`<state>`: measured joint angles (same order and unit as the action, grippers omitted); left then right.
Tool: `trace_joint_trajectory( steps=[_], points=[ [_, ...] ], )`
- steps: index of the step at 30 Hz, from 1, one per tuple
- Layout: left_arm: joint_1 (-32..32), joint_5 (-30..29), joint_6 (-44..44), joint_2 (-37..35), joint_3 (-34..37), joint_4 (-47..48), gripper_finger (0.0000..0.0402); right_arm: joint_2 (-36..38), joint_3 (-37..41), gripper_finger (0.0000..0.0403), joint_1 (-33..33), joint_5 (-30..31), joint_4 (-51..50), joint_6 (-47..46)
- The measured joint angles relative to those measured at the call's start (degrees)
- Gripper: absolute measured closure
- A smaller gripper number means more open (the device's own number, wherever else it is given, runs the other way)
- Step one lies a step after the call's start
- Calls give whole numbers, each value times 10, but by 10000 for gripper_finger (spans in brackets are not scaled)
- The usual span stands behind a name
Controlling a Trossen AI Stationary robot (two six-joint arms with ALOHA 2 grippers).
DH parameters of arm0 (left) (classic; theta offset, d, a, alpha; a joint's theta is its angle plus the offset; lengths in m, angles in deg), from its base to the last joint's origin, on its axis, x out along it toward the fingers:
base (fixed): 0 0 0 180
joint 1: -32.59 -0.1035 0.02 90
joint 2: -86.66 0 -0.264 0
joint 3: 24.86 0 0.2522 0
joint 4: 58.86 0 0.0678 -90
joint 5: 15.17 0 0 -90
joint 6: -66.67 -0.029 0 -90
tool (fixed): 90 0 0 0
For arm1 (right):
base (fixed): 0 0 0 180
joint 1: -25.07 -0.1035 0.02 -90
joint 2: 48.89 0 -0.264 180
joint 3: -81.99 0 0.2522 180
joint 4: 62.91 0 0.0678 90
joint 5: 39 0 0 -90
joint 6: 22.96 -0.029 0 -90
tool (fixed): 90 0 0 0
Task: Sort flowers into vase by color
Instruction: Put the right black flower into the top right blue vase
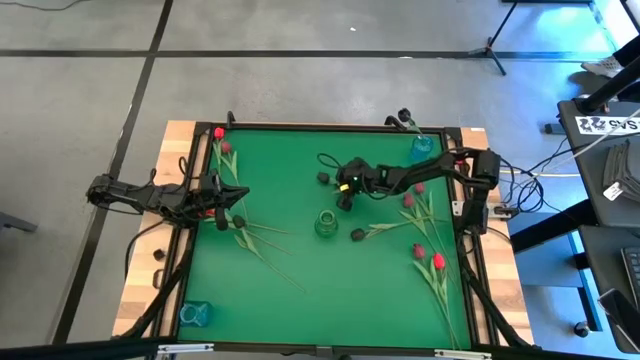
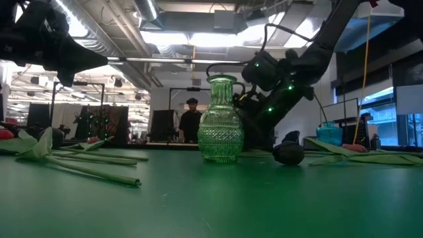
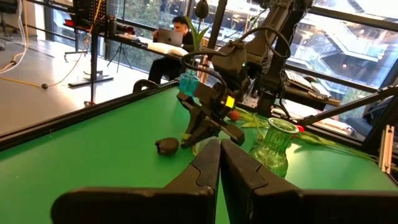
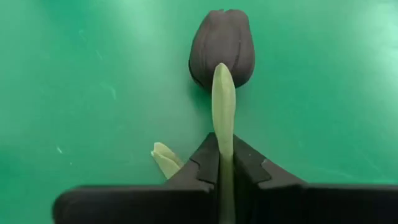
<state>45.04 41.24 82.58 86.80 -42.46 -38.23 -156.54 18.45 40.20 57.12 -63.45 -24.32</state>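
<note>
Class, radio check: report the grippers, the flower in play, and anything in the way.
Right gripper shut on black tulip stem, low on mat. Left gripper shut, empty, at left edge. Green vase close by, nothing between.

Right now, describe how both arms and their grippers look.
Both arms are dark, slim and jointed, with black cables trailing off the table edges. The right arm shows small green lights near its wrist. The left gripper and right gripper each have two flat, dark, wedge-shaped fingers with stepped inner edges.

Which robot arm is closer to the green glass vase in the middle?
The right. Its end effector is just beside the green glass vase, shut on a black tulip's stem. The left end effector waits, shut, near the table's left edge.
</note>
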Motion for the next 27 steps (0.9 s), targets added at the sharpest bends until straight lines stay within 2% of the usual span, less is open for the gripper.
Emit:
trace_joint_trajectory(
  steps=[4,11,18,20,24,27],
  points=[
    [0,0,0,0,0,0,391,59,-4,394,-27,40,-16,8],
    [0,0,0,0,0,0,391,234,-5,387,-50,109,-21,18],
    [0,0,0,0,0,0,391,417,-5,394,-50,67,64,20],
    [0,0,0,0,0,0,391,466,-6,390,-50,73,70,34],
    [0,0,0,0,0,0,391,559,10,396,-50,140,72,77],
    [0,0,0,0,0,0,391,619,49,397,-50,164,123,104]
  ],
)
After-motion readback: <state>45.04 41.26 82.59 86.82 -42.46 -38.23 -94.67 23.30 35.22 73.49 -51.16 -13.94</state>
